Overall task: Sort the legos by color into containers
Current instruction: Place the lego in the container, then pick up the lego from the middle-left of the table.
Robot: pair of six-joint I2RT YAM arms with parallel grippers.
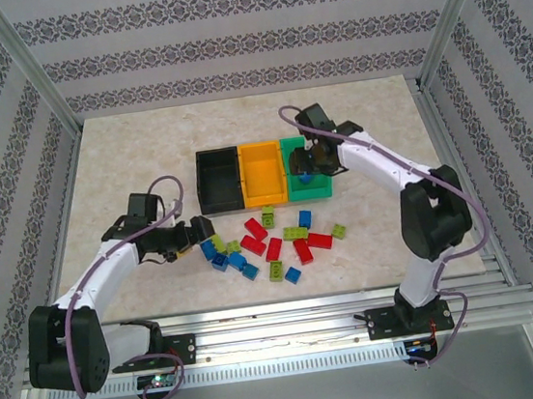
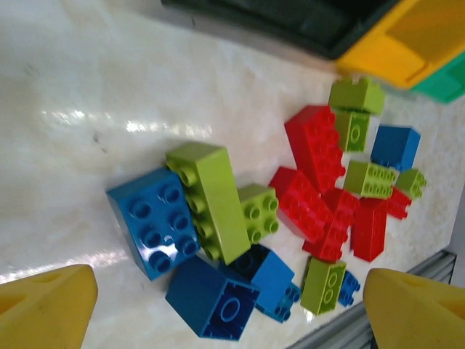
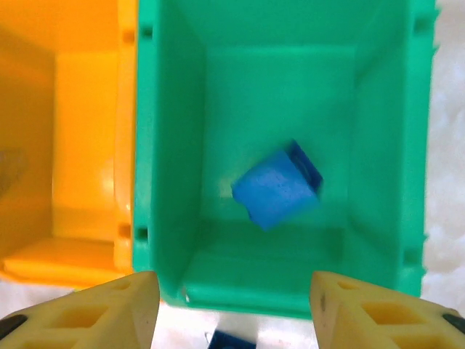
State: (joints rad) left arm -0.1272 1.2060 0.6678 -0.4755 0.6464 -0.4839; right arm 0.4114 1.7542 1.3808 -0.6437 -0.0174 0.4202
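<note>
Red, blue and lime legos lie scattered on the marble table in front of three containers: black, orange and green. My right gripper hangs over the green bin, open, with nothing between its fingers. One blue brick sits tilted inside that bin. My left gripper is open low over the pile's left end. Below it are a blue studded brick, a long lime brick and an upturned blue brick. Red bricks lie further right.
The orange bin touches the green one on its left. A metal rail runs along the table's near edge, close in front of the pile. Patterned walls and frame posts enclose the table.
</note>
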